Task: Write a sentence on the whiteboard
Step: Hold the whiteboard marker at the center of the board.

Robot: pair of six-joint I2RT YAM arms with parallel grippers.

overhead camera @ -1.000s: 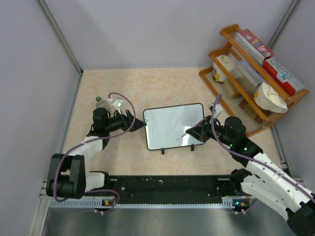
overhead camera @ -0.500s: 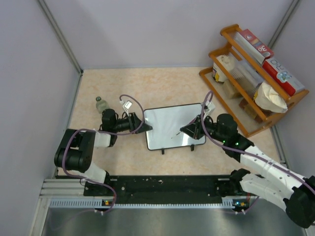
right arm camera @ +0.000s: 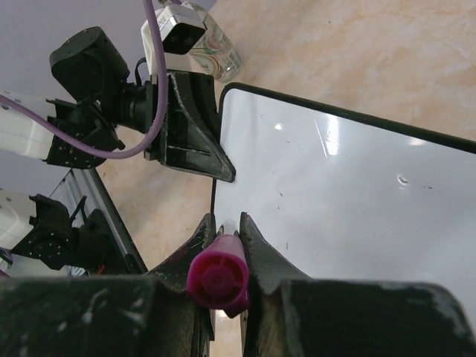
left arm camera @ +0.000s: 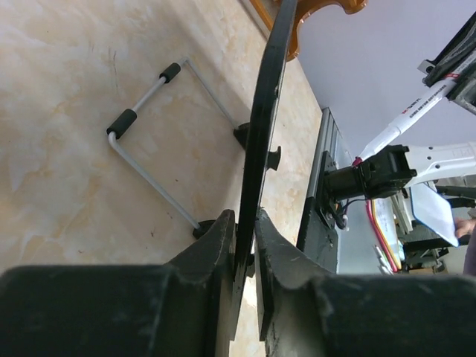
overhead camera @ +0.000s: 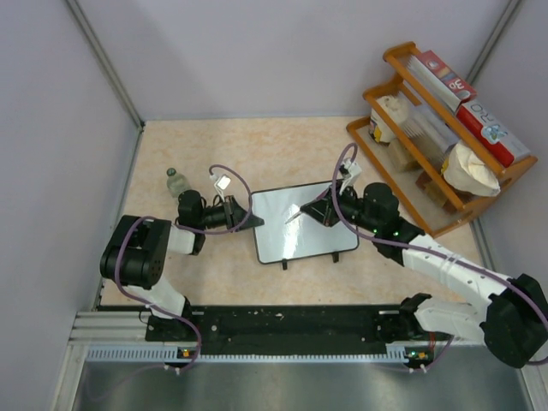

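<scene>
The whiteboard (overhead camera: 308, 227) lies in the middle of the table, its black frame around a blank white face (right arm camera: 349, 201). No sentence shows on it. My left gripper (overhead camera: 255, 220) reaches in from the left, and its jaws are pressed on the board's left edge (left arm camera: 262, 126), which shows edge-on between them. The left gripper (left arm camera: 245, 223) also appears in the right wrist view (right arm camera: 223, 175). My right gripper (overhead camera: 310, 212) hovers over the board's upper middle, shut on a pink marker (right arm camera: 218, 277) that points toward the board's left side. The right gripper (right arm camera: 227, 222) leaves the marker's tip in view.
A wooden rack (overhead camera: 402, 163) with boxes and bags stands at the back right. A small bottle (overhead camera: 175, 180) stands behind the left arm. A wire stand (left arm camera: 141, 167) shows behind the board. Grey walls close in the table, and a black rail (overhead camera: 282, 325) runs along the near edge.
The left gripper moved right to the board's left edge and closed on it. The right arm carried the marker from just right of the board's middle up and left over the board.
</scene>
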